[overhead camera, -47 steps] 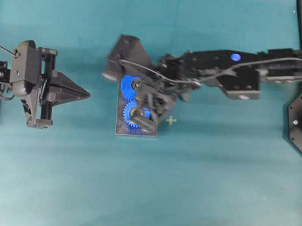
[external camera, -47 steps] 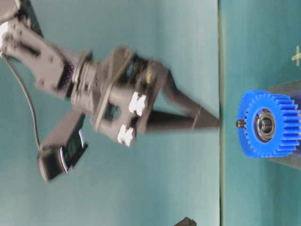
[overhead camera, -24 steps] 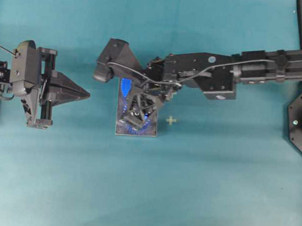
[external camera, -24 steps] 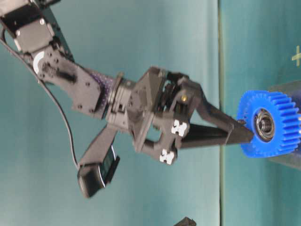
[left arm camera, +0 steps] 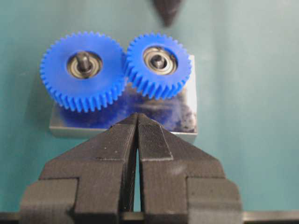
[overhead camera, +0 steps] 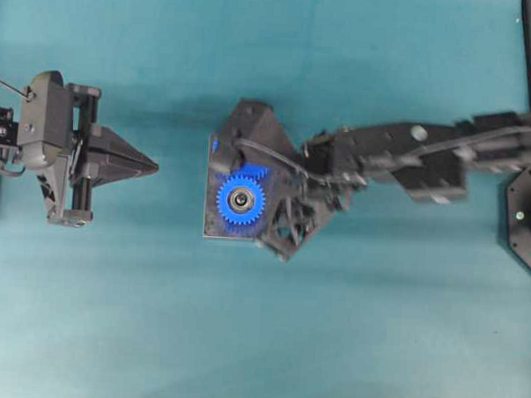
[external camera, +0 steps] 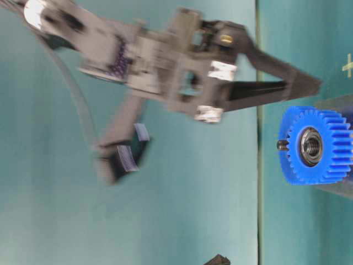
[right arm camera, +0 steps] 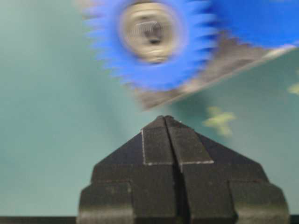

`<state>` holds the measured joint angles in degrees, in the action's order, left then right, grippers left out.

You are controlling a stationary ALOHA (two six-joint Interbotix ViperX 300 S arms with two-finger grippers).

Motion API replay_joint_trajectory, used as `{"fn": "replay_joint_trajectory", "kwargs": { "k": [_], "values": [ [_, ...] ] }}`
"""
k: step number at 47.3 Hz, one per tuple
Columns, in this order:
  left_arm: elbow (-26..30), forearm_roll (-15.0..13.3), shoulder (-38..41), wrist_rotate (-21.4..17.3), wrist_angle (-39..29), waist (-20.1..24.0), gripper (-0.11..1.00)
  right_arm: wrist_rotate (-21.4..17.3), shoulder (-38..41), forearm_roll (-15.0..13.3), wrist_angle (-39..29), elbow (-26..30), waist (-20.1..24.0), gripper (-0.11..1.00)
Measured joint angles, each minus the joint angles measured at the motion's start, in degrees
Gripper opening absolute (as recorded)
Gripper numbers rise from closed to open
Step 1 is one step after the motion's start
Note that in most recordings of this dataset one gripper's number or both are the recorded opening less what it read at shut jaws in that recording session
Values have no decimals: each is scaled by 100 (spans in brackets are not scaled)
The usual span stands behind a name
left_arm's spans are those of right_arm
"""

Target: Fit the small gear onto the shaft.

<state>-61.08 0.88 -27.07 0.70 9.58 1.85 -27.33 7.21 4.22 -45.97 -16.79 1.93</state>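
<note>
The small gear (left arm camera: 159, 63), bright blue with a metal bearing, sits on the grey plate (left arm camera: 189, 123) with the shaft (left arm camera: 158, 59) showing in its centre. Its teeth meet the larger blue gear (left arm camera: 84, 70). From overhead the small gear (overhead camera: 241, 199) shows beside the right arm, which hides most of the larger one. My right gripper (external camera: 317, 84) hangs shut and empty, off the gear; its tip (left arm camera: 167, 9) hangs beyond the small gear in the left wrist view. My left gripper (overhead camera: 155, 168) rests shut and empty, well left of the plate.
A yellow cross mark (right arm camera: 219, 119) lies on the teal table just beyond the plate (right arm camera: 210, 79). Black equipment (overhead camera: 529, 219) stands at the right edge of the overhead view.
Half a second ago the shut right gripper tip was down on the small gear's bearing. It has since lifted off and swung aside. The left arm has not moved.
</note>
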Motion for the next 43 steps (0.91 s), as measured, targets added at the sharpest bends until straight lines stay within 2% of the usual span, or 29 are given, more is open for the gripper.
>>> {"fn": "replay_joint_trajectory", "kwargs": {
  "k": [10,21,43],
  "values": [
    [0,0,0,0,0,0,0,0,149,-281,343,404,-220,-2],
    [0,0,9,0,0,0,0,123,598,-308,378,729,-422,-2],
    [0,-9,9,0,0,0,0,132,606,-290,229,598,-457,-2]
  ]
}}
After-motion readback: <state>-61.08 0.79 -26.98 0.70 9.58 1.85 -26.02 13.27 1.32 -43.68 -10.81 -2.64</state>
